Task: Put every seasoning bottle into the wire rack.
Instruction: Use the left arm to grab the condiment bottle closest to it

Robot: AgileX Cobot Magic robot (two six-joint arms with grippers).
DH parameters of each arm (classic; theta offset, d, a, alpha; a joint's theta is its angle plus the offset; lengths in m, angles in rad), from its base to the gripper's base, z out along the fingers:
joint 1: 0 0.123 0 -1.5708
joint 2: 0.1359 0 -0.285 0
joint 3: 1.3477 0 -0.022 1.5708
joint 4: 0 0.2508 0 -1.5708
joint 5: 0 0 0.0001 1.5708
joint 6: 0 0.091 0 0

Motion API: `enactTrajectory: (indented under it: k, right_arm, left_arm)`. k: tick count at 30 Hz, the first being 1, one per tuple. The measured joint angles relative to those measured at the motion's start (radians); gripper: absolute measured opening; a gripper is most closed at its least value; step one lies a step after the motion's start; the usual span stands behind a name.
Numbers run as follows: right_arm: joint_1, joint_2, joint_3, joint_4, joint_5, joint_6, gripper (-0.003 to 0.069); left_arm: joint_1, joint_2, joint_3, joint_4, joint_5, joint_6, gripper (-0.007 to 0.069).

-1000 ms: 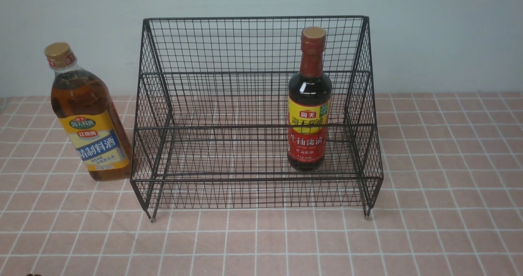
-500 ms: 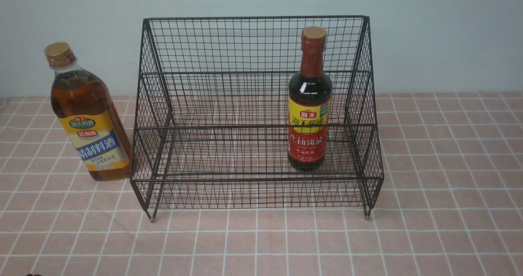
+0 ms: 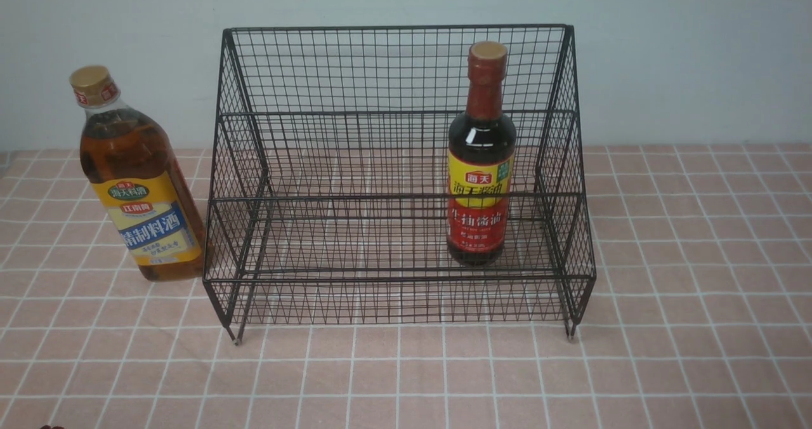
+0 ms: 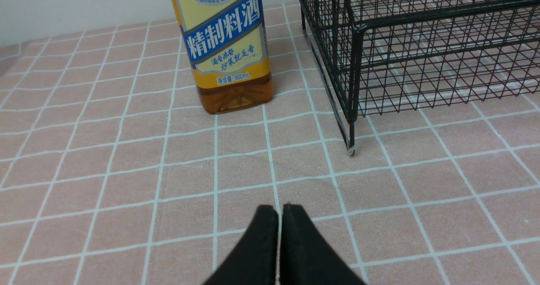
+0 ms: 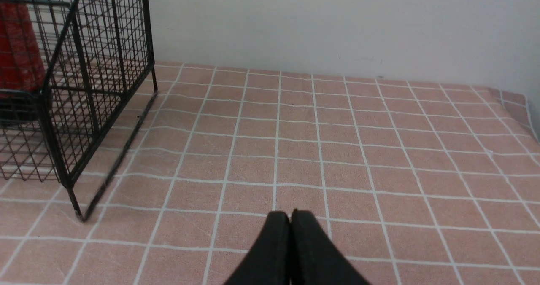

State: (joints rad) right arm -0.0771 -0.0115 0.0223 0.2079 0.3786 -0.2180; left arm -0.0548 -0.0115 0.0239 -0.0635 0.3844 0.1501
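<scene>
The black wire rack (image 3: 393, 67) stands at the middle of the table. Upright inside it, on the right of its lower tier, is the dark seasoning bottle (image 3: 480, 162) with a red neck and yellow-red label. The amber seasoning bottle (image 3: 136, 181) with gold cap and yellow-blue label stands on the cloth just left of the rack, outside it. In the left wrist view my left gripper (image 4: 280, 211) is shut and empty, short of the amber bottle (image 4: 228, 44) and the rack's corner foot (image 4: 350, 150). My right gripper (image 5: 290, 216) is shut and empty, to the right of the rack (image 5: 84, 87).
A pink checked cloth (image 3: 698, 257) covers the table up to a pale wall (image 3: 685, 54) at the back. The cloth's right edge (image 5: 521, 108) shows in the right wrist view. Neither arm shows in the front view.
</scene>
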Motion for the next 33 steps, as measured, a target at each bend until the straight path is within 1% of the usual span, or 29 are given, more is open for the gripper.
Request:
enactTrajectory:
  k: [4, 13, 18, 23, 33]
  right_arm:
    - [-0.002, 0.000, 0.000, 0.000, 0.000, 0.042, -0.0015]
    - [-0.002, 0.000, 0.000, -0.009, 0.000, 0.075, -0.0015]
    - [-0.002, 0.000, -0.001, -0.102, 0.002, 0.138, -0.0015]
    - [-0.002, 0.000, -0.001, -0.125, 0.002, 0.194, -0.0015]
    - [-0.002, 0.000, -0.001, -0.125, 0.002, 0.202, -0.0015]
  left_arm:
    - [0.000, 0.000, 0.000, 0.000, 0.000, 0.000, -0.0007]
    - [0.001, 0.000, 0.000, 0.000, 0.000, 0.000, -0.0007]
    - [0.001, 0.000, 0.000, 0.000, 0.000, 0.000, -0.0007]
    - [0.001, 0.000, 0.000, 0.000, 0.000, 0.000, -0.0007]
    - [0.001, 0.000, 0.000, 0.000, 0.000, 0.000, -0.0007]
